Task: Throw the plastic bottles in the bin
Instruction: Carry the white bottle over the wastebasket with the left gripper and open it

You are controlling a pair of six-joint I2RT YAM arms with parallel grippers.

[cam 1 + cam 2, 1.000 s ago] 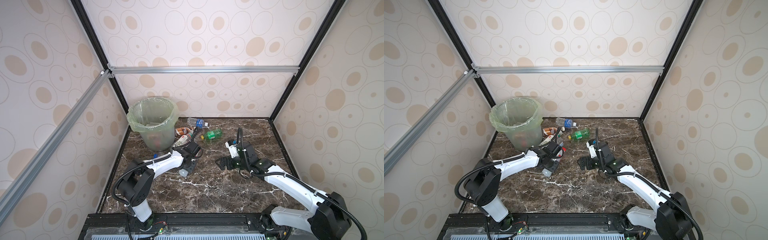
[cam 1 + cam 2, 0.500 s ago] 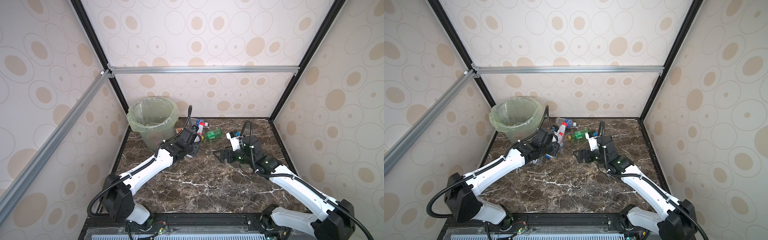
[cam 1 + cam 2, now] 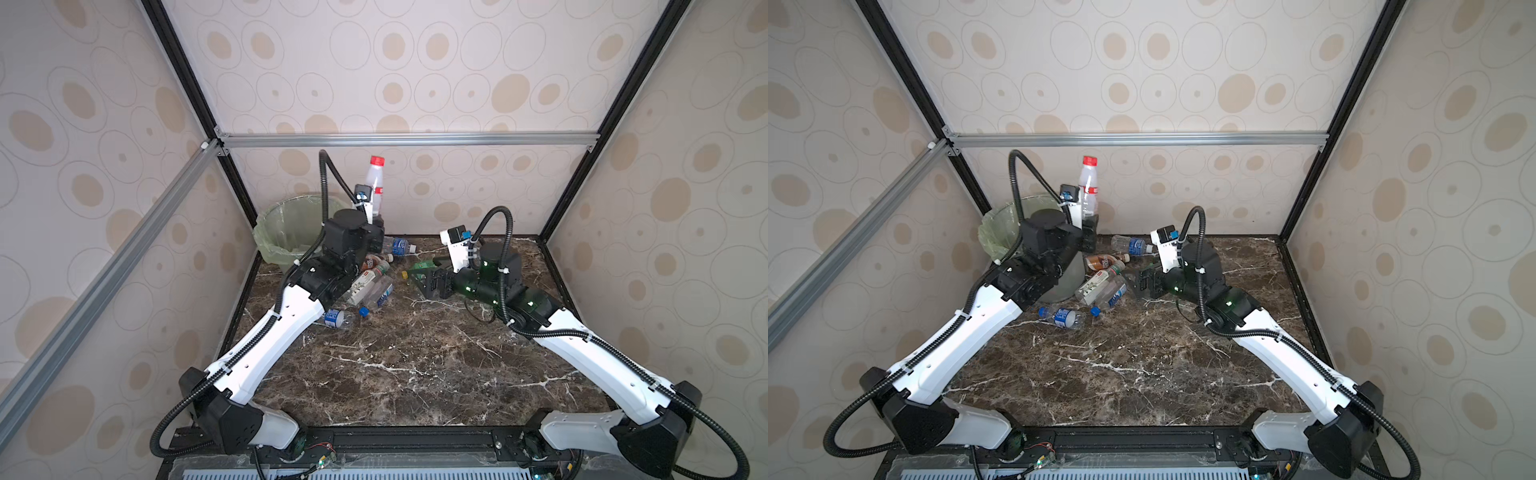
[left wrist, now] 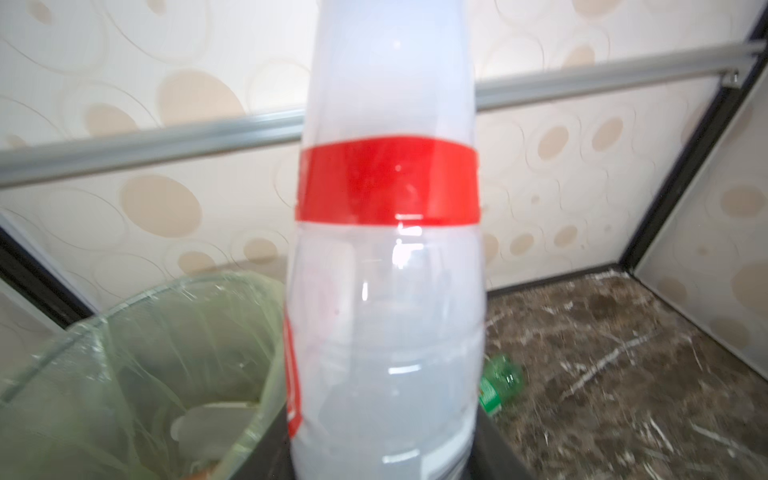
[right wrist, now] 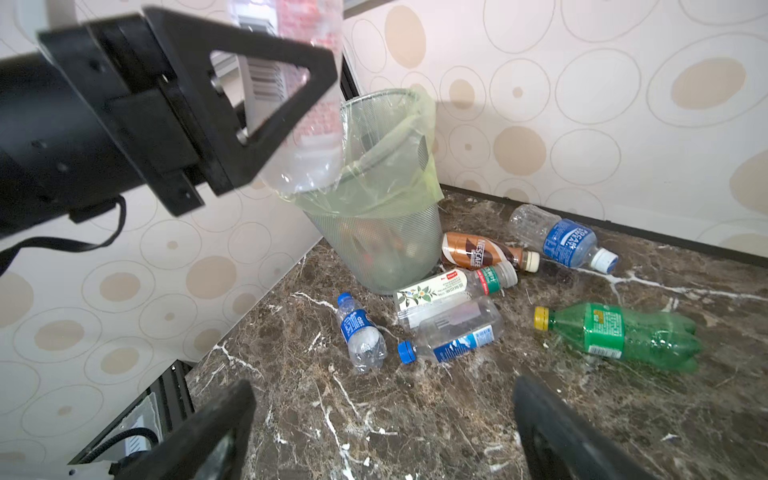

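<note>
The left gripper (image 3: 376, 216) held a clear red-capped bottle (image 3: 376, 178) upright by its lower part, raised off the counter (image 5: 457, 415), just beside the rim of the mesh bin (image 5: 386, 166) with its green bag. Through the mesh, brownish shapes lay at the bottom; which bottles they were I could not tell. The right gripper (image 5: 382, 388) stood wide open, high over the counter. Near the bin lay a brown Nescafe bottle (image 5: 478, 251), a Pocari Sweat bottle (image 5: 569, 241), a white-labelled bottle (image 5: 440, 289), a crushed blue-labelled bottle (image 5: 359, 332), a blue-capped bottle (image 5: 453, 336) and a green bottle (image 5: 623, 332).
</note>
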